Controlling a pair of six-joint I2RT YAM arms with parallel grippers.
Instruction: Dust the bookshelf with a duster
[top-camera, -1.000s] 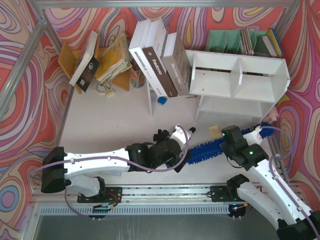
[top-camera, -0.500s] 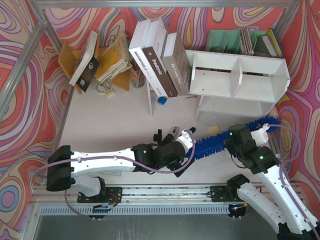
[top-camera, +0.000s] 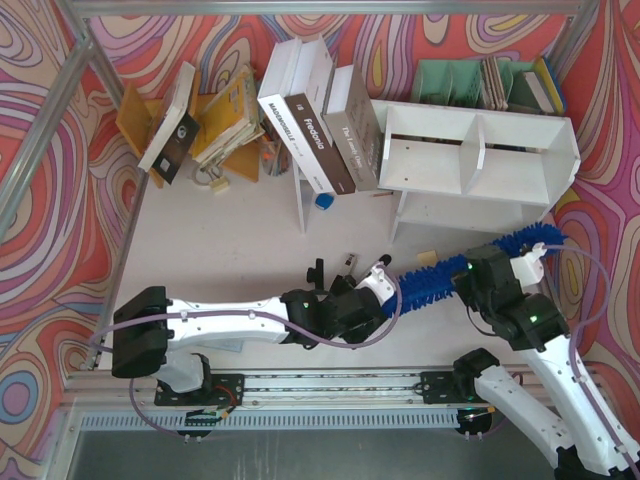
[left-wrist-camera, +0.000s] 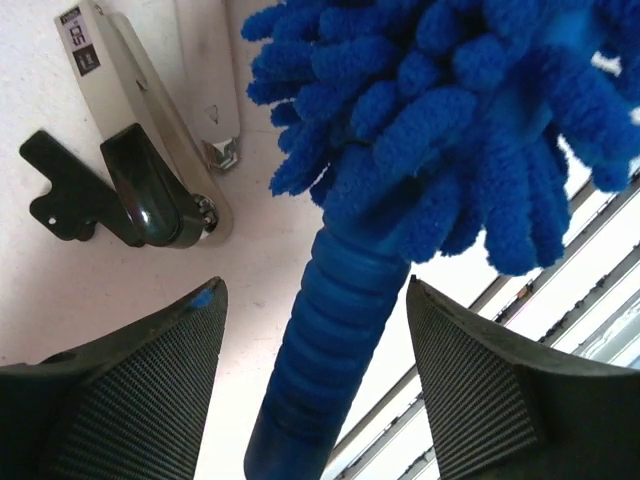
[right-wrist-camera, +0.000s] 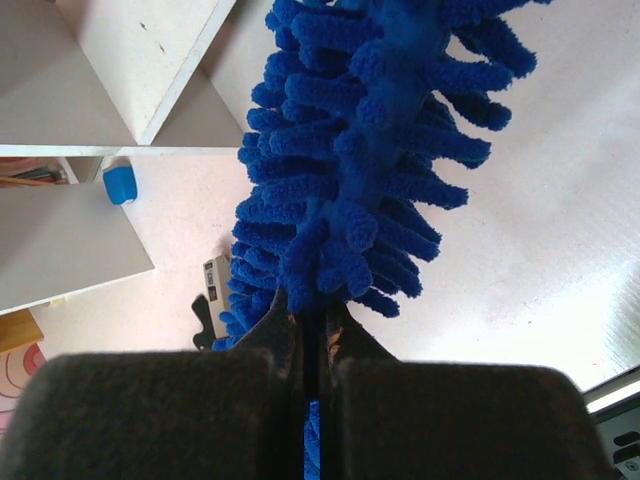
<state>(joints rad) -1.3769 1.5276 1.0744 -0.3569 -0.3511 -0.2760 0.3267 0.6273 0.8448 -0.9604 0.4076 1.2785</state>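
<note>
Duster lies left-near to right-far, nearer than the bookshelf: our right claw pinches its fluff, our left claw stands wide astride its handle.

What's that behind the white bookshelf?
A green rack holding a few books stands behind the bookshelf. The shelf covers its lower part, so its base cannot be seen.
</note>
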